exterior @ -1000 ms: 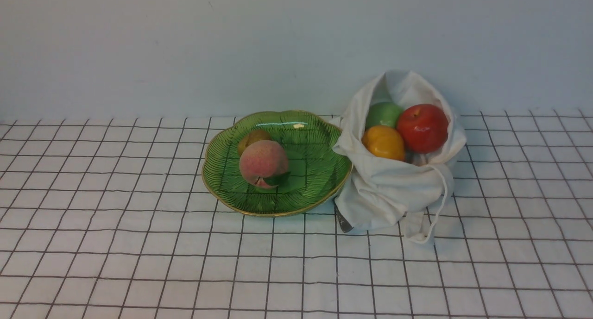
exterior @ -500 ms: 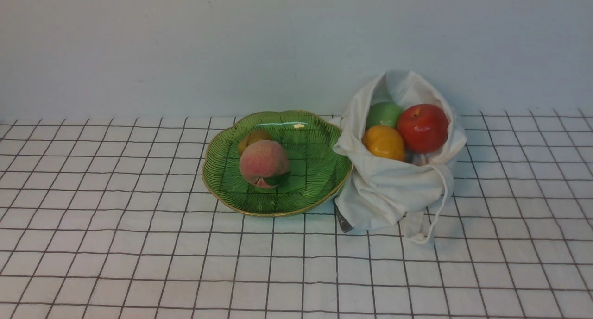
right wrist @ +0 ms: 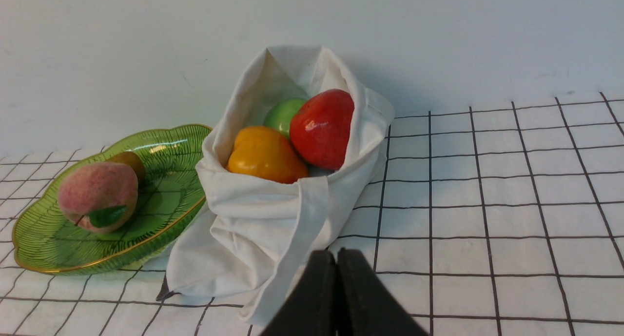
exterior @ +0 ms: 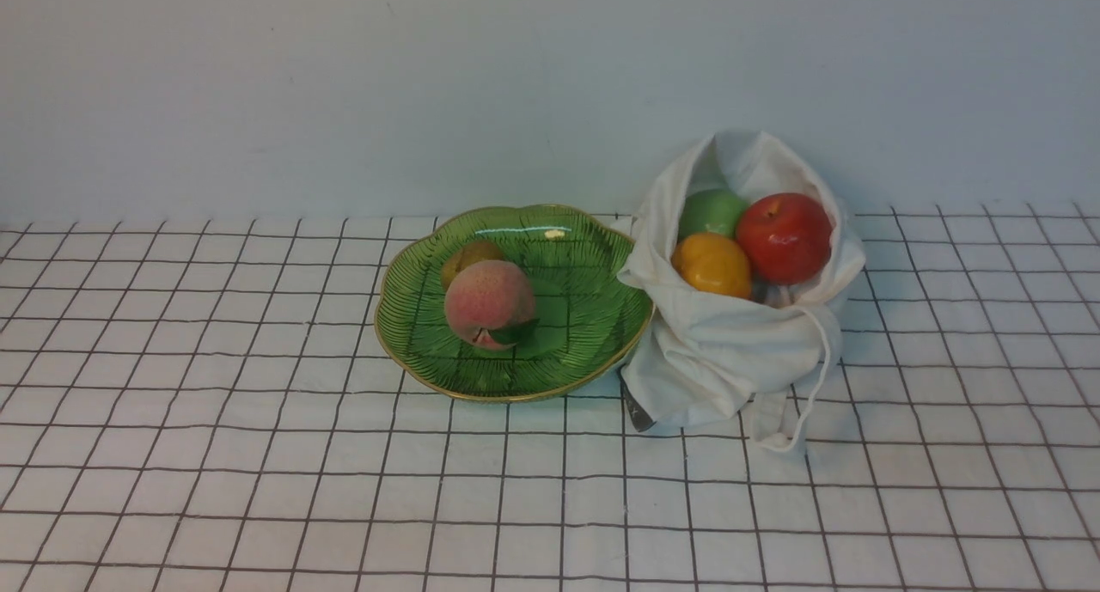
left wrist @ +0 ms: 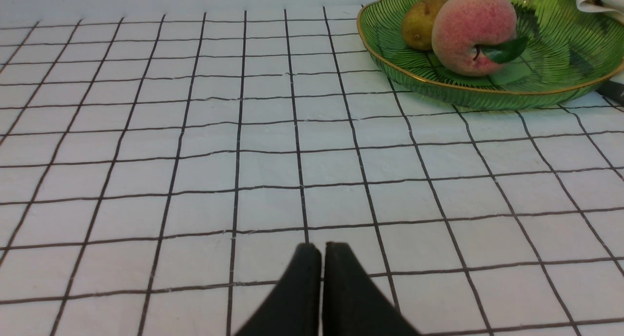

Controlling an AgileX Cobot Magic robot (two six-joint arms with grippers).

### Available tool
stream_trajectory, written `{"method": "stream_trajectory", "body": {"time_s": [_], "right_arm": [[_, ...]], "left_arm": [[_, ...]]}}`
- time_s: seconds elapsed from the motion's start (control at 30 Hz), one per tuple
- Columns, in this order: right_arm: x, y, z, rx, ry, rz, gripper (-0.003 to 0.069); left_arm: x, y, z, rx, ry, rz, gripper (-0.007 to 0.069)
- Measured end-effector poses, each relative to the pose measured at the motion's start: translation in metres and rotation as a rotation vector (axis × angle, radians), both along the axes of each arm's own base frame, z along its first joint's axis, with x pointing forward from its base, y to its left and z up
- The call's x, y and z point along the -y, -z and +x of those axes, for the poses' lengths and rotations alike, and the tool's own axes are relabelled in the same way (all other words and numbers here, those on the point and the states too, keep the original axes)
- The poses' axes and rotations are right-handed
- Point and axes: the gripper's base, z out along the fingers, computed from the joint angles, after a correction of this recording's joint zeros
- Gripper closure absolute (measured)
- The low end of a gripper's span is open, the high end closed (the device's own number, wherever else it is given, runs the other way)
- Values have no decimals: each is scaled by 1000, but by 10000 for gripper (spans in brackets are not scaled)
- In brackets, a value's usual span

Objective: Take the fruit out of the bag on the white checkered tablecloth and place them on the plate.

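Observation:
The green plate sits mid-table on the white checkered tablecloth and holds a pink peach with a small brownish fruit behind it. Touching the plate's right edge, the white bag stands open with a red apple, a yellow-orange fruit and a green fruit inside. My left gripper is shut and empty, low over the cloth, well short of the plate. My right gripper is shut and empty, just in front of the bag. Neither arm shows in the front view.
A plain pale wall rises right behind the plate and bag. A white cord loops down the bag's front right side. A small dark tag pokes out under the bag's lower left corner.

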Motion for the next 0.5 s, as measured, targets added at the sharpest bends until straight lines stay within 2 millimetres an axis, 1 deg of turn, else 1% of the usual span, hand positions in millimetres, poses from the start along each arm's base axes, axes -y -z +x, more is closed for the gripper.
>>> {"method": "stream_trajectory", "body": {"time_s": [0.07,0.17,0.2,0.27,0.3,0.37,0.43,0.47,0.5], "right_arm": [[1,6,-6,21,-1,-34,673],[4,19,-19,66,9,-68,673],[5,20,-20,69,10,-70,673],[8,34,-31,119,25,-101,673],[8,34,-31,119,24,-110,673],[10,44,-39,160,36,-109,673],[10,54,-40,155,40,-110,673],[10,54,-40,154,40,-110,673],[11,61,-40,129,40,-118,673]], "left_arm": [[0,0,0,0,0,0,632],[0,0,0,0,0,0,632],[0,0,0,0,0,0,632],[0,0,0,0,0,0,632],[0,0,0,0,0,0,632],[0,0,0,0,0,0,632],[0,0,0,0,0,0,632],[0,0,0,0,0,0,632],[0,0,0,0,0,0,632]]}}
